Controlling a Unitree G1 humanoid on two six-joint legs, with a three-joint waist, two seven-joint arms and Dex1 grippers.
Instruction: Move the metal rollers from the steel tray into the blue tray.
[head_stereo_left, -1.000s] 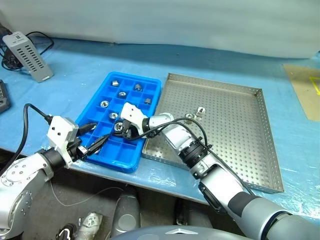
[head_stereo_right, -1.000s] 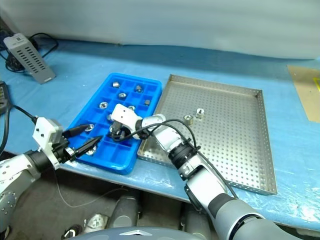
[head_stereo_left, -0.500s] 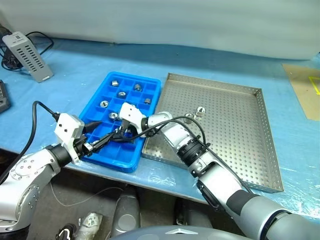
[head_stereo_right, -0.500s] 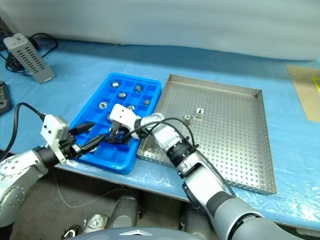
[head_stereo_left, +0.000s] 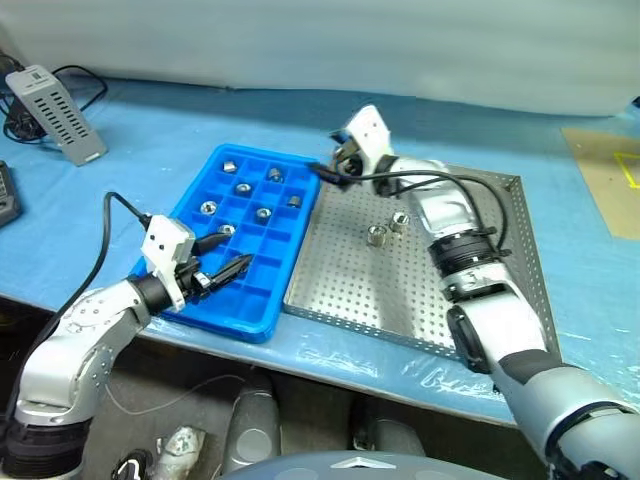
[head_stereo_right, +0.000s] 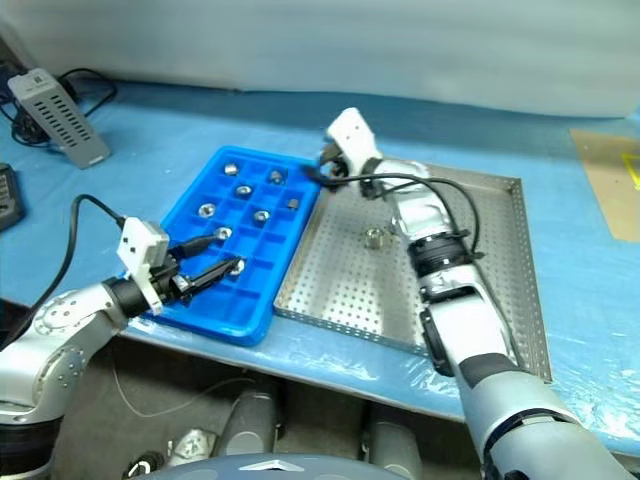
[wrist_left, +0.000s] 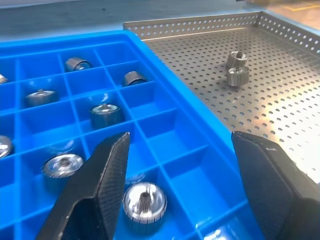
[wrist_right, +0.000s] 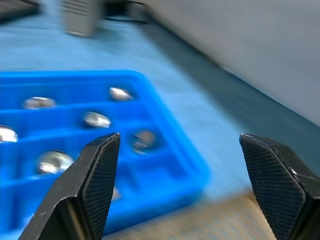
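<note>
Both grippers, left gripper (wrist_left: 175, 185) and right gripper (wrist_right: 185, 185), gape empty.

Trays side by side, mid-frame

The blue tray (head_stereo_left: 205, 290) lies left of the steel tray (head_stereo_left: 470, 290); eight metal rollers (head_stereo_left: 264, 213) sit in its compartments, two (head_stereo_left: 377, 235) in the steel tray.

Blue-covered table (head_stereo_left: 150, 150), pale wall (head_stereo_left: 320, 40) behind, grey box (head_stereo_left: 55, 112), black cables (head_stereo_left: 75, 72)

Bright, even light is falling from above, casting soft shadows; glare is glinting off the steel tray (wrist_left: 280, 105), and the right wrist view is blurring.
</note>
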